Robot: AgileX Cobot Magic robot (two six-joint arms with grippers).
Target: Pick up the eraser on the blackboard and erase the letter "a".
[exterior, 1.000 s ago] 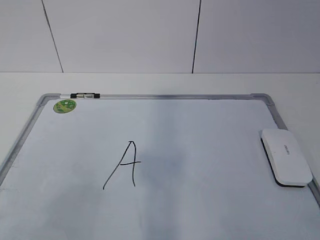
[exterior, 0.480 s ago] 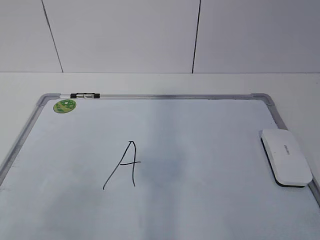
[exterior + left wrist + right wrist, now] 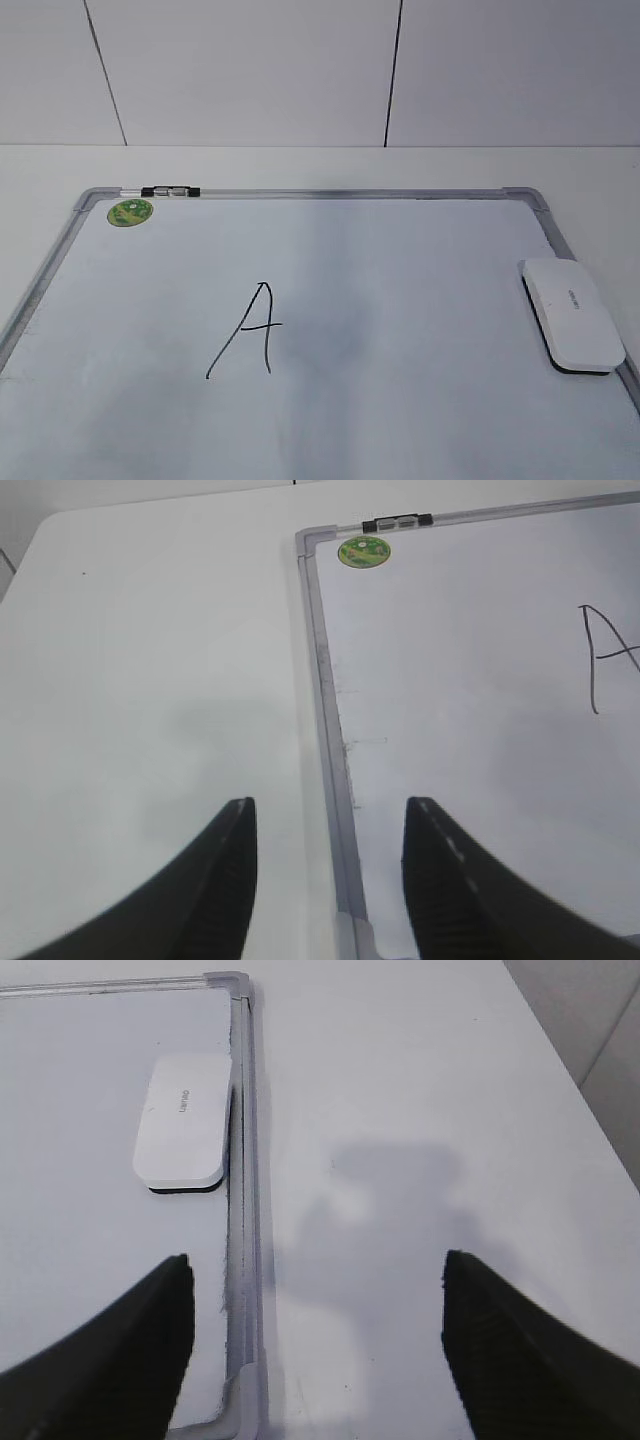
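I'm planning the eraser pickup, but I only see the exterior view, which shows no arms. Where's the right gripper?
Observer: The right gripper is open, and the grey metal right frame of the white dry-erase board shows between its fingers.
Operator: And the eraser?
Observer: The flat white oblong eraser lies ahead, left of the gripper's midline, close beside that frame.
Operator: Left arm?
Observer: The left gripper is open too, over the board's left frame.

eraser [image 3: 572, 314] on blackboard [image 3: 400, 260], right edge

Bare lab bench: white table [image 3: 300, 165], grey panelled wall [image 3: 250, 70]
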